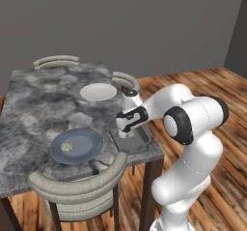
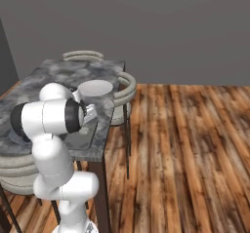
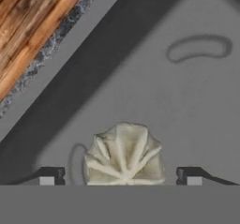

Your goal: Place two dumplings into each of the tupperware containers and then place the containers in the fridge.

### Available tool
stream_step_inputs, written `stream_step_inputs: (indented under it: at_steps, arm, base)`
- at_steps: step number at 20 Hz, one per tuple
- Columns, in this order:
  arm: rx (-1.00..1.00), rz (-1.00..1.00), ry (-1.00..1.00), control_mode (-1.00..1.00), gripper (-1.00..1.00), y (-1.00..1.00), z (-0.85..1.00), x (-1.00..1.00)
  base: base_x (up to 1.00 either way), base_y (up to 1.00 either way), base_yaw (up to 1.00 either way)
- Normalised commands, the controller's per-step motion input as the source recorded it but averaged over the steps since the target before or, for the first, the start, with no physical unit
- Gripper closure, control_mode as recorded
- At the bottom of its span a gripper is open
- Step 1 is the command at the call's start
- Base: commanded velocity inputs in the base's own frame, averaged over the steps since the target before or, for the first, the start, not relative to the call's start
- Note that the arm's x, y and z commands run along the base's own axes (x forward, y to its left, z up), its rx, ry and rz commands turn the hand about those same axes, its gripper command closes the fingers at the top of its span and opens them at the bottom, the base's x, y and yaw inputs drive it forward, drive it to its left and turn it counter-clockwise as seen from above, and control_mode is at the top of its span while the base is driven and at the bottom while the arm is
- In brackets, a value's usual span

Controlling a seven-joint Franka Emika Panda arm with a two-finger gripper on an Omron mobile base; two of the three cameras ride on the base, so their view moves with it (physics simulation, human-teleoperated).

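My gripper (image 3: 120, 176) hangs low inside the dark grey tupperware container (image 3: 187, 101), which stands at the table's near right corner (image 1: 133, 142). A pale, pleated dumpling (image 3: 124, 155) lies on the container's floor between my two finger tips. Both tips stand wide of it with a gap on each side, so the gripper is open. From the left base view the hand (image 1: 126, 131) points down into the tub. Another dumpling (image 1: 67, 146) rests on the round blue-grey plate (image 1: 89, 145). The fridge is out of view.
A round white plate (image 1: 98, 91) sits further back on the marble table (image 1: 38, 104). Curved grey chairs stand at the near side (image 1: 79, 186), the far side (image 1: 56, 61) and the right side (image 1: 126, 80). Wooden floor (image 2: 195, 144) spreads to the right.
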Motion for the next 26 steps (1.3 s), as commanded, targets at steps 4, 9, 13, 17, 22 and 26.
stream_step_inputs:
  at_steps: [4,9,13,17,22,26]
  arm:
    - [0.0,0.0,-0.02,-1.0,-1.0,-0.16,0.0,-0.3]
    - [0.01,0.06,0.0,-1.0,-1.0,0.0,0.6,-0.7]
    - [0.0,0.12,0.01,-1.0,-1.0,0.09,0.96,-0.96]
    - [0.0,0.25,0.08,-1.0,-1.0,0.36,0.69,-0.79]
    - [0.02,0.45,0.01,-1.0,-1.0,0.46,0.43,-0.23]
    - [0.05,0.5,0.05,-1.0,-1.0,0.52,0.14,0.05]
  base:
    - [0.0,0.0,0.0]
    - [0.0,0.0,0.0]
    - [0.0,0.0,0.0]
    - [0.0,0.0,0.0]
    - [0.0,0.0,0.0]
    - [0.0,0.0,0.0]
